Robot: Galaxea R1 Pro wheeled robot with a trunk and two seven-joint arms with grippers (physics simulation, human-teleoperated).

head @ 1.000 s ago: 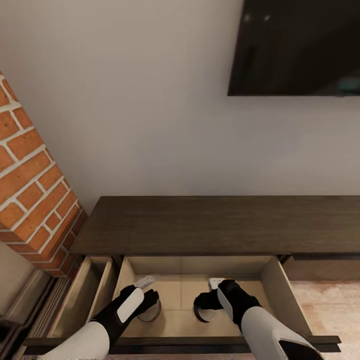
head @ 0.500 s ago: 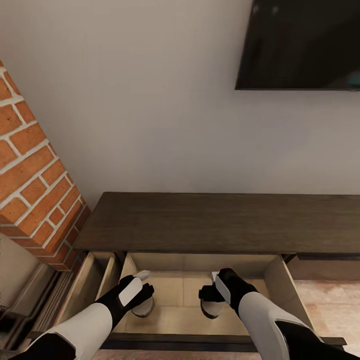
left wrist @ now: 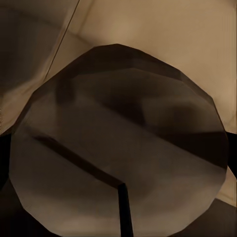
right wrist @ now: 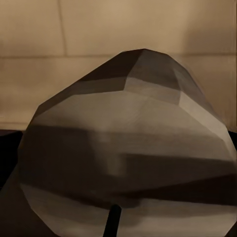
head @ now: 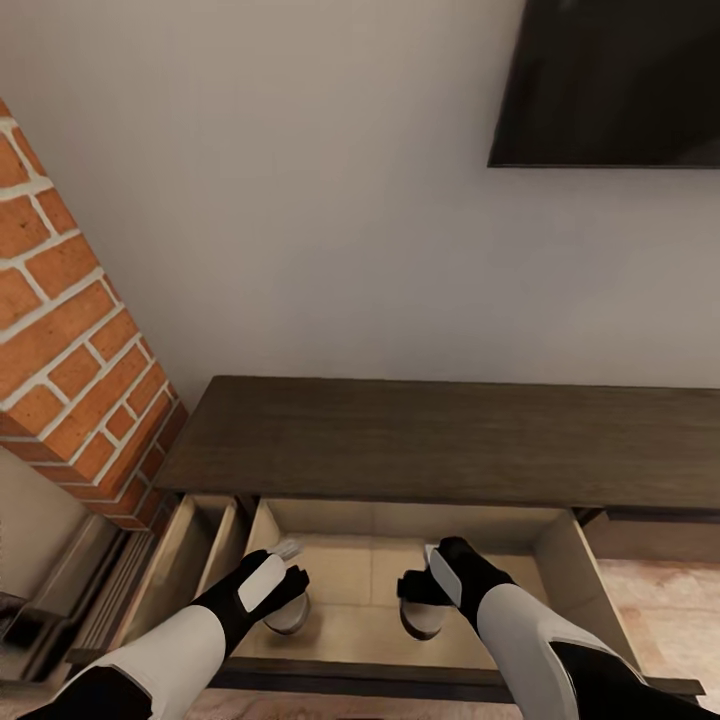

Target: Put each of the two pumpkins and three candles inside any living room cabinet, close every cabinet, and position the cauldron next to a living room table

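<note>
Pale candles are hanging upright in both grippers over the open drawer (head: 560, 545) of the cabinet (head: 430, 440): left gripper (head: 290, 592) clenching one candle (head: 288, 612), right gripper (head: 425, 590) clenching the other (head: 424, 616), each directly above the beige floor.

Two candles (head: 288, 612), apparently, inside drawer (head: 560, 560)
</note>
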